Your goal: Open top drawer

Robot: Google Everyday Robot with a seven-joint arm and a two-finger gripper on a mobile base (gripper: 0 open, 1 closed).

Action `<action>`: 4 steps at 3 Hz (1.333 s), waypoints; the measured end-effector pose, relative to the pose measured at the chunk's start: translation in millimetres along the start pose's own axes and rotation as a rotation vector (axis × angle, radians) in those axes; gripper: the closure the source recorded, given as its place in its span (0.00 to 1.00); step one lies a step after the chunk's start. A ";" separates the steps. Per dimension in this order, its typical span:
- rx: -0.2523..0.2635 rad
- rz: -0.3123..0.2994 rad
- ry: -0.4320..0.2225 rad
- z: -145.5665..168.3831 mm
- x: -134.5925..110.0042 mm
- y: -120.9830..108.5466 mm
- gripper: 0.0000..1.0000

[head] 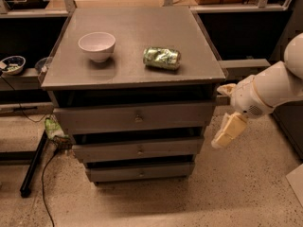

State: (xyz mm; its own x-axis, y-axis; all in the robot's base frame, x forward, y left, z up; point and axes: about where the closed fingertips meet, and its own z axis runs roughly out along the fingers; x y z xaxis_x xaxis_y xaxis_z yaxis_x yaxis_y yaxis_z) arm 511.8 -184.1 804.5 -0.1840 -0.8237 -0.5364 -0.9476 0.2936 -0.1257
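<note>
We see a grey cabinet top (142,25), flat and square, carrying two things. A white bowl (96,45) stands upright on its left half. A crushed green can (162,58) lies on its side right of centre, well apart from the bowl and a little nearer the front edge. The rest of the top is bare grey board.

Below, the speckled floor (227,195) carries the cabinet itself. At its left, a black bar (32,167) lies slanted on the floor, with a thin dark cable (43,188) trailing beside it.

The gripper (228,130) hangs just beside the cabinet's right side, below the top and above the floor, touching neither.
</note>
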 end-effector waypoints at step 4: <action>-0.036 0.011 -0.109 83.9 -10.6 -30.4 0.00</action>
State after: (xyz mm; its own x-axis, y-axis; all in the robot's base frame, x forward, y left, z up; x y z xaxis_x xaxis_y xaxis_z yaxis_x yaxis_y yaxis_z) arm 564.5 -143.6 743.9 -0.1673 -0.7621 -0.6255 -0.9548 0.2834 -0.0899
